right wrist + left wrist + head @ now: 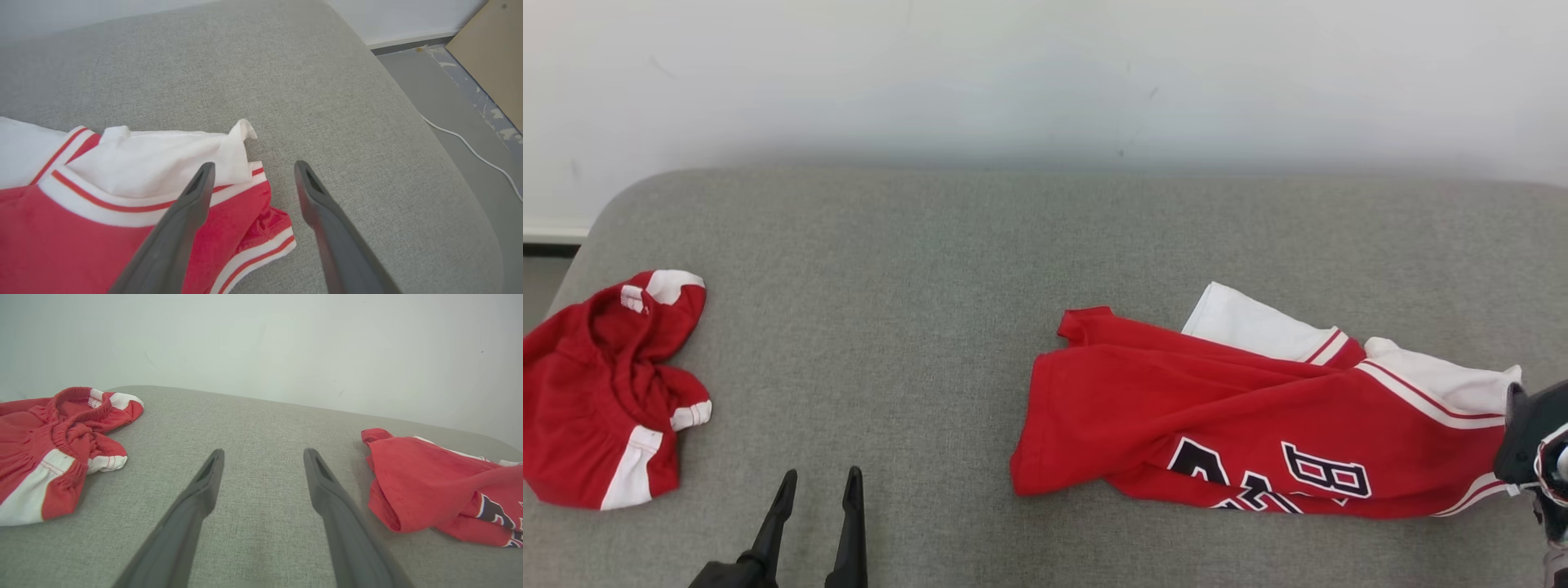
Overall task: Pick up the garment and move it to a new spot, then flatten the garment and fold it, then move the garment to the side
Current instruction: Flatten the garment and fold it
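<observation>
arguably the rumpled red-and-white jersey with dark lettering point(1225, 416), bunched on the right half of the grey woven cushion point(980, 245), could be caught through 2 layers at its white sleeve point(163, 159), dragging folds along when flattened. the right gripper point(253, 171) hovers over that sleeve edge, jaws spread and empty; the left gripper point(263, 455) hangs over bare cushion, jaws spread too.

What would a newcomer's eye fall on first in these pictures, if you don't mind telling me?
The rumpled red jersey, white-sleeved with dark lettering, lies on the right of the grey cushion, with the open right tool poised over its striped edge. Bunched red shorts sit at the far left, and the open left tool hovers between the two.
</observation>
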Robot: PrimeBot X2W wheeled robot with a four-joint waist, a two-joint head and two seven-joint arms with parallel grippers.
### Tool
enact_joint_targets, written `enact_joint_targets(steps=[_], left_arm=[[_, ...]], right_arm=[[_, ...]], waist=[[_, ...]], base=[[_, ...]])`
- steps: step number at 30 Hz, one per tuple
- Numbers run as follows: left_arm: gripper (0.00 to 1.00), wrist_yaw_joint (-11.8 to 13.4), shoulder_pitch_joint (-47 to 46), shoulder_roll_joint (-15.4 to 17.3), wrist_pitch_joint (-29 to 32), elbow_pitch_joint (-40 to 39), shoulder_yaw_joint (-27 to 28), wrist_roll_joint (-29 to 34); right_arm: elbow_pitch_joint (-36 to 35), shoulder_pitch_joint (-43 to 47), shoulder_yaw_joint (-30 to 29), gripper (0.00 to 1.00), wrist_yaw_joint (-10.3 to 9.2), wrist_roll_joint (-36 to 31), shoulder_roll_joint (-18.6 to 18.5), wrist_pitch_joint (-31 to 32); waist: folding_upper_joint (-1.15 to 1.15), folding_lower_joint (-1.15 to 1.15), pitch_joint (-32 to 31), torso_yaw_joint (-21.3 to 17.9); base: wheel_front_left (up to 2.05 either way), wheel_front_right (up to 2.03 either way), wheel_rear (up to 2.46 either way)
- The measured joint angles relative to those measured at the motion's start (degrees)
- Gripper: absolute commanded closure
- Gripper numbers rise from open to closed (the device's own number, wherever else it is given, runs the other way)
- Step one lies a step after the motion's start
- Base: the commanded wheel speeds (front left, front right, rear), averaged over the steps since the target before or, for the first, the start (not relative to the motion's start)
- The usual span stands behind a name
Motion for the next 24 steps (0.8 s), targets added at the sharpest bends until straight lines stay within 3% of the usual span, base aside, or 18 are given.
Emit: enact_joint_targets(steps=[13,24], left_arm=[[0.00,0.03,3.91,-0.12,0.00,0.65,1.82,0.16],[0.00,0.02,4.93,-0.20,0.00,0.74,3.03,0.16]], right_arm=[[-18.44,15.60,17.20,0.00,0.01,8.35,2.43,-16.31],[-23.51,25.68,28.62,0.00,0.01,10.31,1.80,-31.43]], waist=[[-0.01,-0.01,-4.90,-3.88],[-0.01,-0.01,-7.14,-6.21]], base=[[0.00,0.00,0.00],[0.00,0.00,0.00]])
